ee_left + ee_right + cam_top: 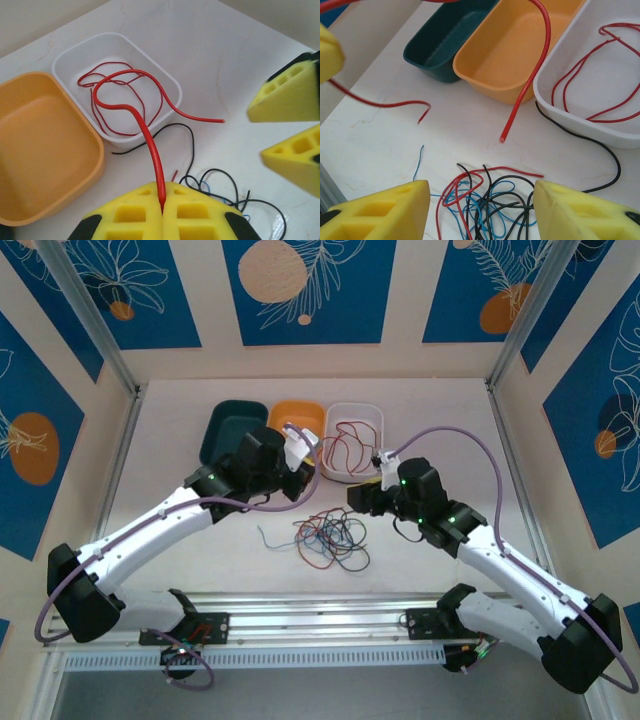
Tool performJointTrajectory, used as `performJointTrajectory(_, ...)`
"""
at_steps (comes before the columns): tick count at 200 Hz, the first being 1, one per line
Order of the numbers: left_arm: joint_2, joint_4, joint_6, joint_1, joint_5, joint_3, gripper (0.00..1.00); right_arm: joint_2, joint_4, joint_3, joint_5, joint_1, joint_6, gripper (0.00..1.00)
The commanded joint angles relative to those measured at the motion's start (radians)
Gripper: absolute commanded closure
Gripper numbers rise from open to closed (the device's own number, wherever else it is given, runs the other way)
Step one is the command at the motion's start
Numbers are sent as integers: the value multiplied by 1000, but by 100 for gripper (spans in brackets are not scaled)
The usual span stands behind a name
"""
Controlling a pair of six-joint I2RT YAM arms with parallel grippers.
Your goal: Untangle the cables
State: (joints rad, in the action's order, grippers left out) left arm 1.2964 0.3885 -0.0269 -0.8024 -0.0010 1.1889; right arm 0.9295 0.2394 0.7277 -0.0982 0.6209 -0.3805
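My left gripper [162, 212] is shut on a red cable [155, 150]. That cable rises from the jaws, loops over the white tray [65, 55] and ends free in the air. A thinner red cable [107, 67] lies coiled inside the tray. A tangle of red, black and blue cables [330, 538] lies on the table between the arms. My right gripper [480, 210] hovers open well above the table, behind and to the right of the tangle. From the top, the left gripper [296, 455] is by the white tray [375, 418] and the right gripper [360, 495] is beside the tangle.
An orange tray [295, 415] and a dark teal tray [235, 425] stand left of the white one at the back. A black cable [600, 145] runs from the tangle along the white tray's front wall. A loose blue end [418, 162] lies left of the tangle.
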Motion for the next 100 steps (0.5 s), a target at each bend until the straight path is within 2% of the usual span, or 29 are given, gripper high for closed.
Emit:
performJointTrajectory(1, -35, 35, 85, 15, 34, -9, 100, -40, 54, 47, 46, 4, 48, 42)
performJointTrajectory(40, -66, 51, 189, 25, 127, -41, 100, -43, 102, 109, 82, 5, 92, 40)
performJointTrajectory(100, -138, 56, 257, 32, 323, -80, 100, 51, 132, 159, -18, -5, 153, 40)
